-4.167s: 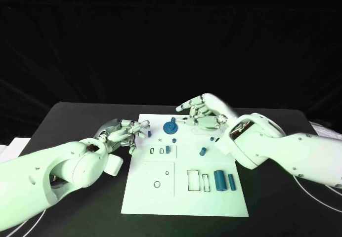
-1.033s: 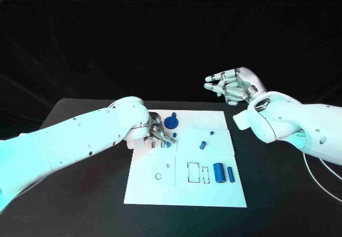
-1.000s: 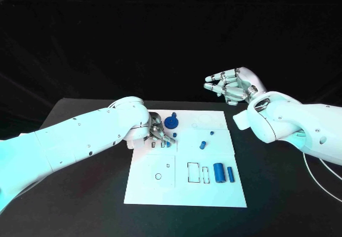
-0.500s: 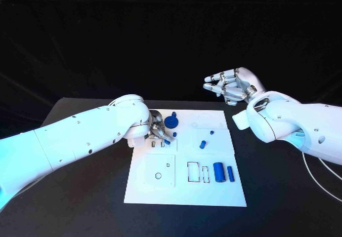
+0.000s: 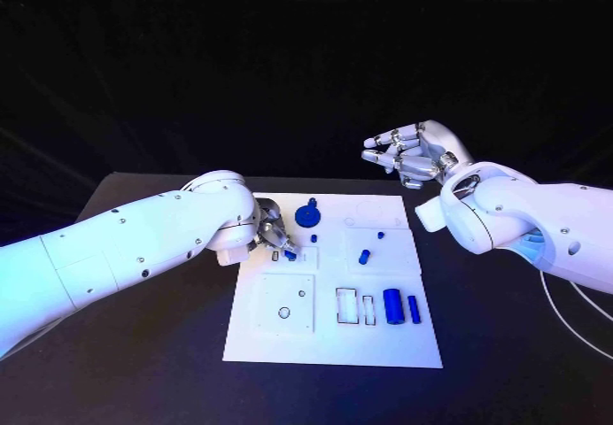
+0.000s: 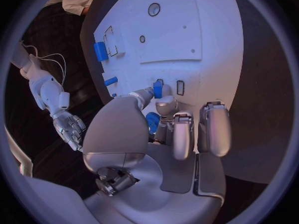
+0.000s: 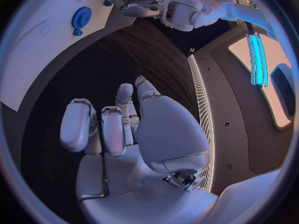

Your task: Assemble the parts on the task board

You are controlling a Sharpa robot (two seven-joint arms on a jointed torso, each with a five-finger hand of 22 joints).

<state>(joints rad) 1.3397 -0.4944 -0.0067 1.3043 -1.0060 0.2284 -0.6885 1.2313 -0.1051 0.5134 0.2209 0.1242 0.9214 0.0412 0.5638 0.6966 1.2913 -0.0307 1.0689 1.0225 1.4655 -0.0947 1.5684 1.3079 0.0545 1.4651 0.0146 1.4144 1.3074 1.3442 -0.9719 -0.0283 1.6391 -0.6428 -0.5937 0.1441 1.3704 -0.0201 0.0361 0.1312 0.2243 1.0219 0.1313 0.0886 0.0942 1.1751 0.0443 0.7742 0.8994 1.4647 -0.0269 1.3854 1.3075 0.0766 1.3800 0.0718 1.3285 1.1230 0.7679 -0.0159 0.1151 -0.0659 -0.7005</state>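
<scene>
Head view: the left hand (image 5: 272, 232) is down on the board (image 5: 335, 341) near its far left corner, fingers bunched around a little blue peg (image 5: 289, 254) beside the small slots, while the right hand (image 5: 407, 152) hangs up in the air past the board's far edge, fingers curled in and carrying nothing. Left wrist view: the fingertips (image 6: 147, 94) meet right at the peg (image 6: 157, 89), which stands at a slot, so I'd call it pinched; looks like light, stiff, slick plastic, best taken by its sides near the top. Right wrist view: the right hand (image 7: 118, 124) is loosely curled in front of black cloth past the table's edge, board (image 7: 37, 59) well off.
</scene>
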